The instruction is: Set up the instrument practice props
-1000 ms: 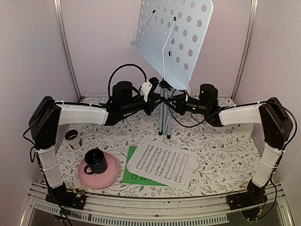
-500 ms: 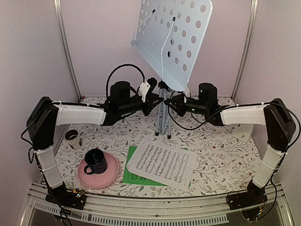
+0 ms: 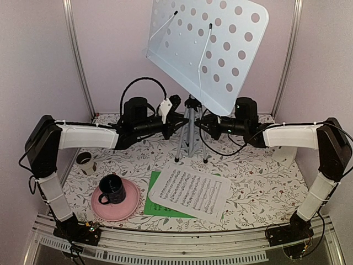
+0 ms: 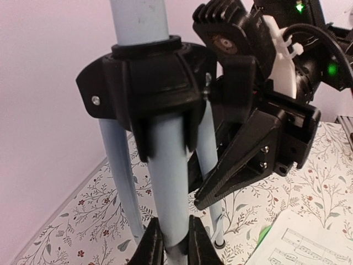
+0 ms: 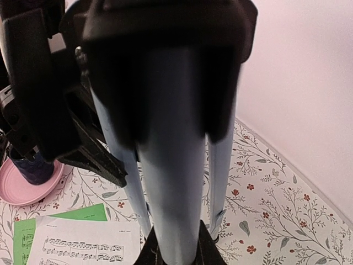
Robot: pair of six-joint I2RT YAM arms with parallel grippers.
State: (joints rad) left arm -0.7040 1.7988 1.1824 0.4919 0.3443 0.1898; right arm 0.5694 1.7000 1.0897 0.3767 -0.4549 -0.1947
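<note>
The pale-blue perforated music stand (image 3: pixel 209 49) stands tilted on its silver tripod (image 3: pixel 190 138) at the back middle, with the legs spread. My left gripper (image 3: pixel 177 118) holds the tripod from the left. In the left wrist view that gripper (image 4: pixel 172 247) is shut on a tripod leg (image 4: pixel 165 182) below the black collar (image 4: pixel 149 83). My right gripper (image 3: pixel 203 122) holds the tripod from the right, and in the right wrist view it (image 5: pixel 174 253) is shut on another leg (image 5: pixel 171 187). The white sheet of music (image 3: pixel 190 190) lies over the green sheet (image 3: pixel 156 205) on the table in front.
A dark mug (image 3: pixel 112 189) sits on a pink plate (image 3: pixel 124 207) at the front left. A small beige cup (image 3: pixel 85 162) stands further left. Metal frame posts (image 3: pixel 77 55) rise at both back corners, and the walls are close behind the stand.
The tripod legs have spread apart. The stand's desk has swung to the right. The right gripper has closed on its leg; the left arm has drawn a little to the left.
</note>
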